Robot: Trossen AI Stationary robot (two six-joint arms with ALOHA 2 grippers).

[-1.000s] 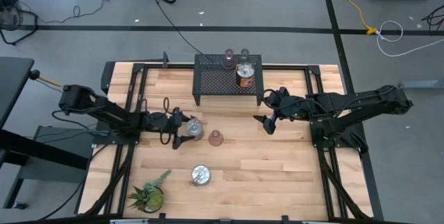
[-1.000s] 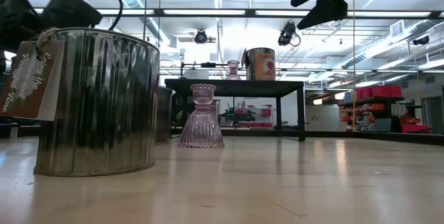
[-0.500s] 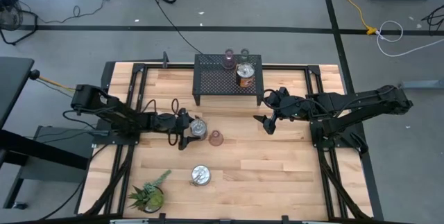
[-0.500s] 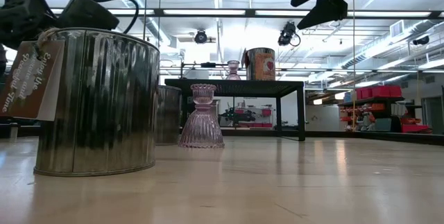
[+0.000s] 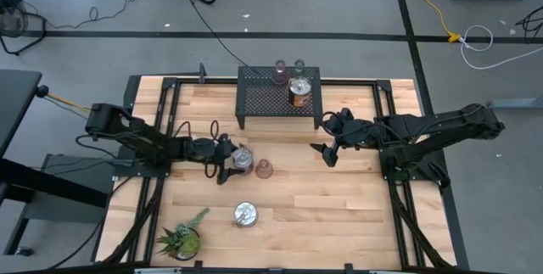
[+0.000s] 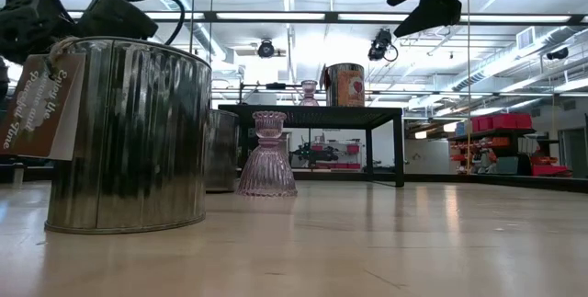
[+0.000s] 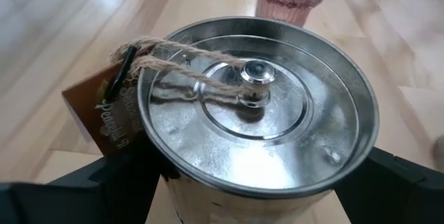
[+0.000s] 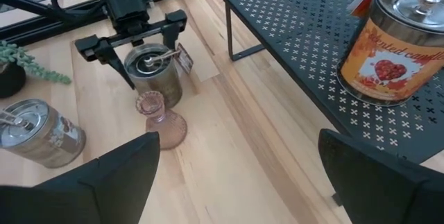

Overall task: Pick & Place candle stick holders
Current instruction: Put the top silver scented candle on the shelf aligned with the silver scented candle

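The left claw (image 5: 231,161) sits low over the middle of the wooden table (image 5: 339,215), its two fingers standing wide on either side of a silver tin (image 5: 242,158) with a lid, a knob and a twine-tied paper tag (image 7: 104,109). In the left wrist view the fingers (image 7: 118,182) lie close against the tin's wall on both sides, though I cannot tell whether they press it yet; the tin stands on the table.

Just beside the tin, at its 3 o'clock in the high view, a pink glass holder (image 5: 264,169) stands upright, apart from the claw. Another silver tin (image 5: 245,215) with a tag rests toward 6 o'clock from there, and a spiky green potted plant (image 5: 180,241) sits near the table's 7 o'clock corner.

At the table's 12 o'clock edge stands a black mesh rack (image 5: 276,96). On its top are an orange-labelled tin (image 5: 299,92), a small pink cup (image 5: 280,71) and a smaller greenish cup (image 5: 298,67) at the back.

The right claw (image 5: 325,138) hangs above the table at about 3 o'clock from the middle, fingers spread wide and holding nothing.
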